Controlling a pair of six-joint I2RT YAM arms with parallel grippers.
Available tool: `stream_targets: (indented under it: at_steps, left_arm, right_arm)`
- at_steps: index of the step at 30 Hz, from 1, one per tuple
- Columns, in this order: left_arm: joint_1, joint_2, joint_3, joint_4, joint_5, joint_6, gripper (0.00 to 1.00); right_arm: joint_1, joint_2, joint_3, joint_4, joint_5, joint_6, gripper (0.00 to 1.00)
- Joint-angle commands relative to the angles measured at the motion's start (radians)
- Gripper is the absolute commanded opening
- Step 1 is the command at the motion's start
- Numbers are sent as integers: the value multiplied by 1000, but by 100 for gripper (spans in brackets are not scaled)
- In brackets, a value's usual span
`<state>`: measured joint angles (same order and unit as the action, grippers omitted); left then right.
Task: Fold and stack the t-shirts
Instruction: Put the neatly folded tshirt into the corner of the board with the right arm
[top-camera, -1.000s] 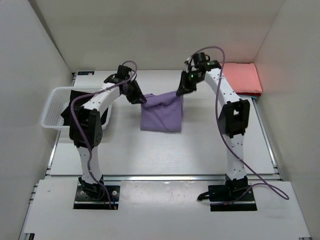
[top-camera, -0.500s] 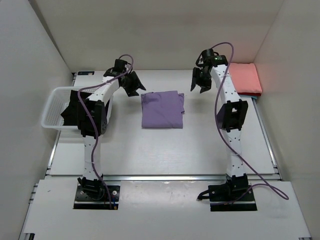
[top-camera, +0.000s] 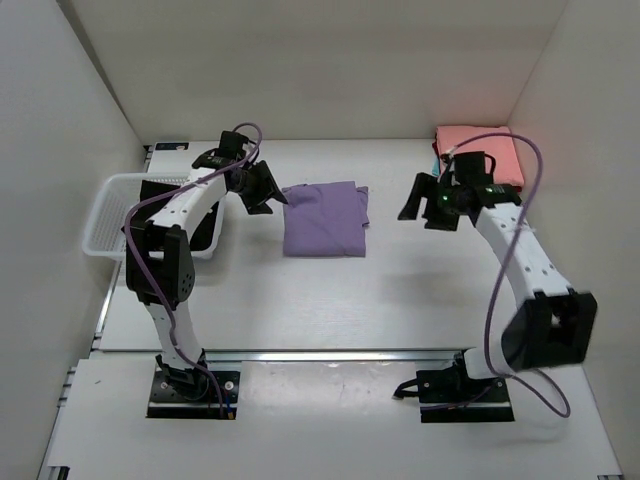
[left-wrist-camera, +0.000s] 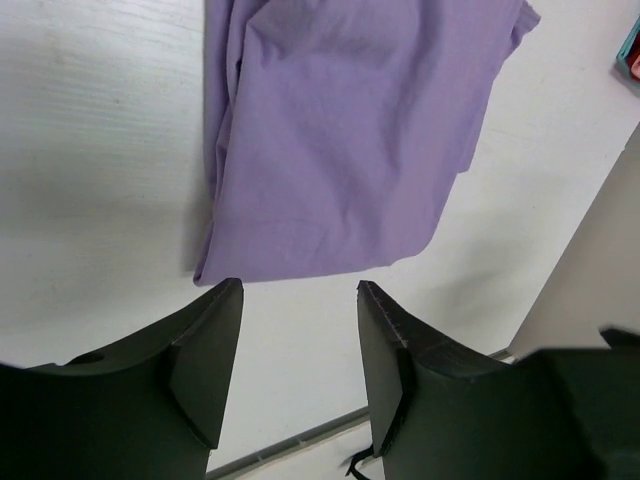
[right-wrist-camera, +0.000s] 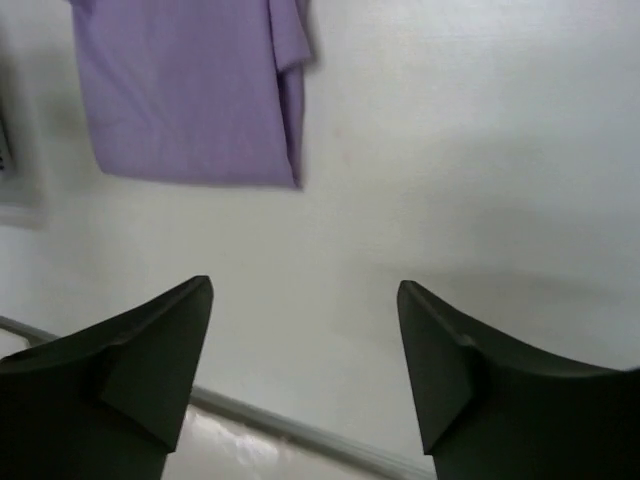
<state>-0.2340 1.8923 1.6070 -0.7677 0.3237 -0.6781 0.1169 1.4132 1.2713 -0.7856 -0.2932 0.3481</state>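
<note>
Left hand spread, empty; lilac t-shirt soft, folded rectangle.

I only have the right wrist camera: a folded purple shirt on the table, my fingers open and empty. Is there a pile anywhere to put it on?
Observer: Yes. A folded pink shirt lies in the far right corner of the table.
Operator: Is the left arm clear of the purple one?
Observer: The left fingers are open beside the left edge of the purple shirt, not touching it and holding nothing.
Operator: More shirts waiting?
Observer: A white basket sits at the table's left edge with something black inside; I cannot tell what it is.
</note>
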Motion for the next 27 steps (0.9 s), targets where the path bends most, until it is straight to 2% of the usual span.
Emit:
stream_targets:
  at_steps: [1,4,7,11,18,27]
  left_arm:
    - [2,-27,-10,1,32,-8,60]
    - [2,-39,-19,2,51,-15,60]
    - [9,-51,-38,5,55,-17,60]
    - [22,-82,-76,2,60,-12,60]
    - [48,-133,-156,25,60,-11,60]
    - [70,-153,-193,33,84,-21,60]
  right_arm:
    - [26,267,22,350,-155,-3,75]
    - [86,441,163,353,-121,-40,77]
    - [107,574,220,416,-121,5,78]
    - [128,699,299,407,-156,15,79]
    - [148,831,376,405,-215,54,80]
    - [196,937,534,208,-211,-40,79]
